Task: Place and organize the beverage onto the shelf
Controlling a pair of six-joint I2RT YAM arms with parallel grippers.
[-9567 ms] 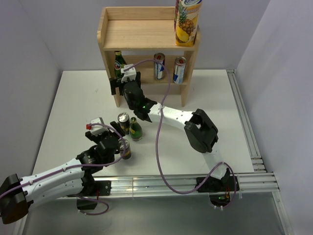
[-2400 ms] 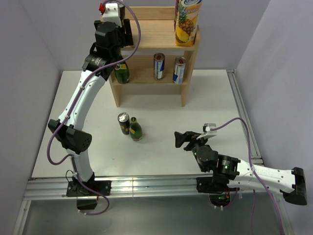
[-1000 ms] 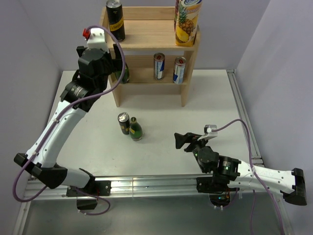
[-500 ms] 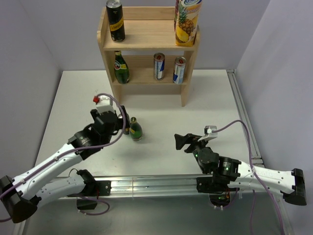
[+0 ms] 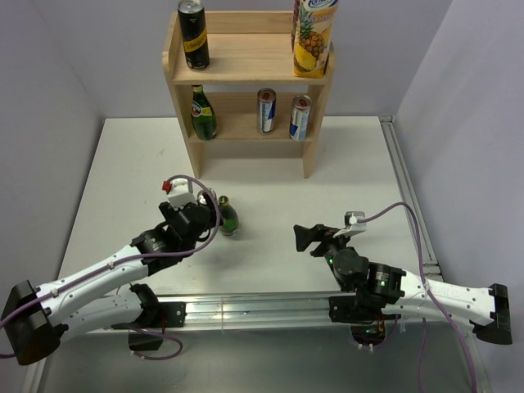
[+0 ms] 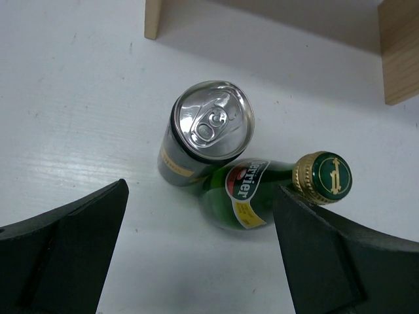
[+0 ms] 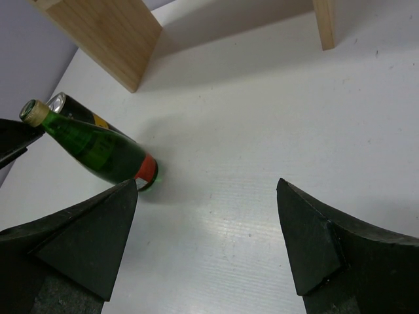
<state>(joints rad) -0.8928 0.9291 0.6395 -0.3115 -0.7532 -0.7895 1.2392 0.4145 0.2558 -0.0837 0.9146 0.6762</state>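
The wooden shelf [image 5: 246,70] stands at the back. On its top board are a black can [image 5: 193,33] and a pineapple juice carton [image 5: 313,37]. Its lower tier holds a green bottle [image 5: 203,115] and two cans [image 5: 267,110]. On the table a silver-topped can [image 6: 206,131] and a green bottle [image 6: 258,193] stand touching. My left gripper [image 6: 200,261] is open and empty, just above and in front of them; in the top view it [image 5: 211,214] hides the can. My right gripper [image 7: 206,242] is open and empty, low over the table right of the bottle [image 7: 98,150].
The shelf's legs [image 6: 154,19] stand just behind the can and bottle. A rail [image 5: 409,196] runs along the table's right edge, and walls close in on the left, right and back.
My left arm left the black can on the shelf's top board, swung down, and now hovers open over the can and bottle on the table. The right arm has moved from the shelf down over the table.
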